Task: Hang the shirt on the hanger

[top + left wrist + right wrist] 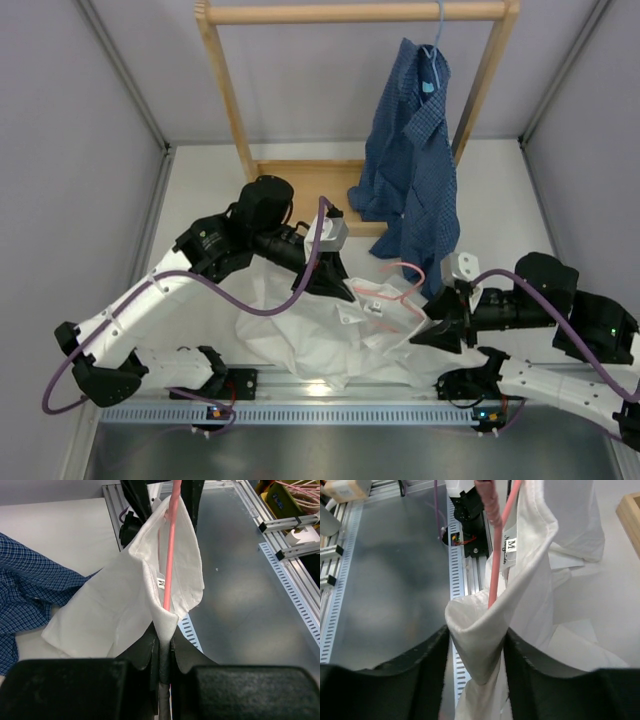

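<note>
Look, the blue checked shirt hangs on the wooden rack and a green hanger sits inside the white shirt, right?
Nearly. The hanger in the white shirt is pink, not green; the left wrist view shows it. The blue checked shirt does hang on the wooden rack.

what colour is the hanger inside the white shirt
Pink; the hanger inside the shirt shows clearest in the left wrist view.

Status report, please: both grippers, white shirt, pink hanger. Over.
Left gripper shut on thin white collared shirt, cloth folded over pink wire hanger. Right gripper open, shirt fold between its jaws. Dark blue checked shirt hangs close behind.
</note>
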You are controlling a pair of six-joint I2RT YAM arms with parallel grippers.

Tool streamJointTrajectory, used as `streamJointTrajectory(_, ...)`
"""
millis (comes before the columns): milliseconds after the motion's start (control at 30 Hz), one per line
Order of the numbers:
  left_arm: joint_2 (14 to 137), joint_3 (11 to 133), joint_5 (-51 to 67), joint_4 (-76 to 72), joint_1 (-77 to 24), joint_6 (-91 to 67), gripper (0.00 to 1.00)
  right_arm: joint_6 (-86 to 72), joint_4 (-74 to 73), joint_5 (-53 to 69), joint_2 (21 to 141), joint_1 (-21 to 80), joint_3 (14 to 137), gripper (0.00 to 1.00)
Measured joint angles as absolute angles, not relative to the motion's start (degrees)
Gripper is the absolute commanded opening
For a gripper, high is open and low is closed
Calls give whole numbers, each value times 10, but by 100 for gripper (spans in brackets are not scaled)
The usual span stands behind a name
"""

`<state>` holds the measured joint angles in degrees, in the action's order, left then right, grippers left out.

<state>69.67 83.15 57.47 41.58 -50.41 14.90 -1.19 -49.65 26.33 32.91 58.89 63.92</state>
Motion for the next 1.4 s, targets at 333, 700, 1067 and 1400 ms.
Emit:
streamJointTrajectory(333,696,836,556,422,-506,136,2,-12,-481,235,332,589,622,0)
streamJointTrajectory(700,646,882,189,415,-507,24,98,-114,-448,50,359,589,672,0)
streamJointTrajectory(1067,380,856,-285,419,-505,-137,98,-136,-439,-70,526,589,869,0)
streamJointTrajectory(1400,307,646,-312,456,-505,-142,98,15,-377,-199,708,589,1225,0)
